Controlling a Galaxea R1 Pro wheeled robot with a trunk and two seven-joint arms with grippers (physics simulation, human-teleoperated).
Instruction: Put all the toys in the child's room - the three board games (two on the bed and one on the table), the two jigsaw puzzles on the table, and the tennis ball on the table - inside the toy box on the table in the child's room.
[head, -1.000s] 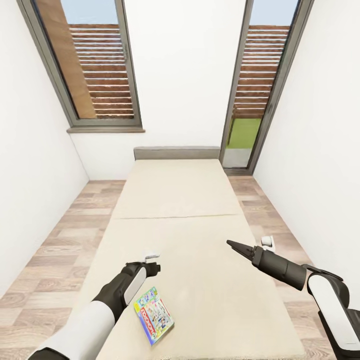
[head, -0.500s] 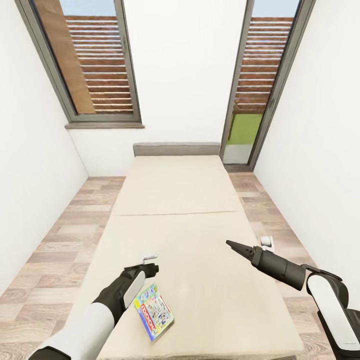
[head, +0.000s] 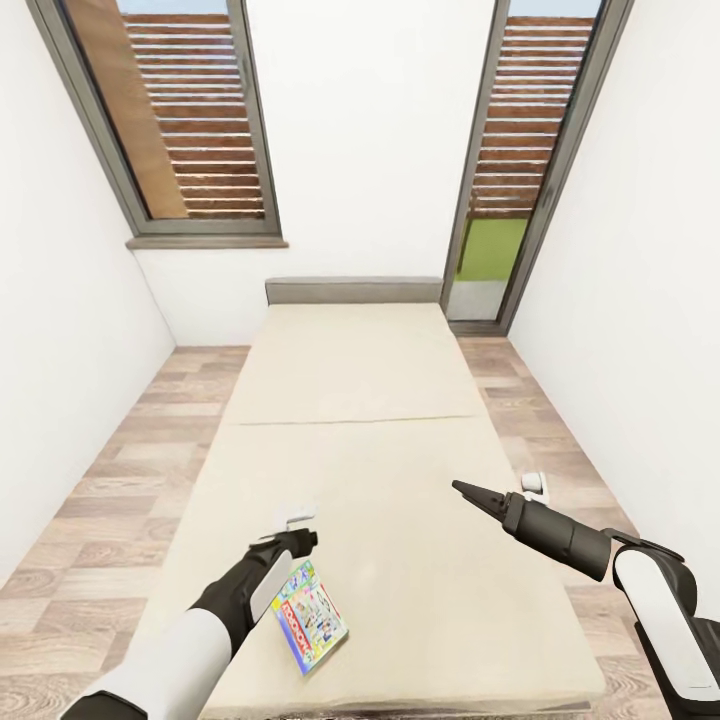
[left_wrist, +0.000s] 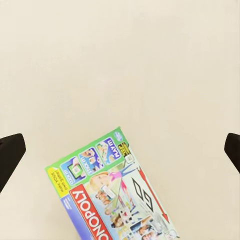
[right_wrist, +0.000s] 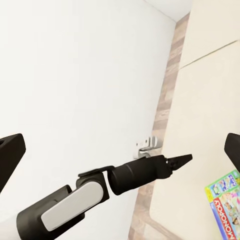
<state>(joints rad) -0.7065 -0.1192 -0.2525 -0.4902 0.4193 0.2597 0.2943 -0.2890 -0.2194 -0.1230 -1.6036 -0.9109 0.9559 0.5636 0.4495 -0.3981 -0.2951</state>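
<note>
Room: narrow, white walls, wood-look floor (head: 120, 470) down both sides of the bed; a tall window (head: 190, 120) on the far wall and a glass door (head: 510, 170) beside it, slatted fence and some grass outside.

Bed: the bed (head: 370, 470) takes up most of the middle, plain beige cover with a seam running across it, grey headboard (head: 352, 290) against the far wall. It's bare apart from the one game.

Left arm: comes in low on the left of the head view, reaching over the near end of the bed right alongside the game.

Right arm: stretched out over the right side of the bed, well apart from the game.

Board game: the Monopoly box (head: 309, 616) lies flat near the foot of the bed, turned at an angle, just beside the left forearm. Nothing sits on top of it or in front of it.

Left end effector: the left end effector (left_wrist: 120, 150) is spread wide, its dark fingertips (left_wrist: 10, 152) at opposite edges of the wrist view, hanging over the bed with the game below and not touching it.

Right end effector: the right end effector (head: 478, 496) is spread wide too, though seen edge-on in the head view, holding nothing.
</note>
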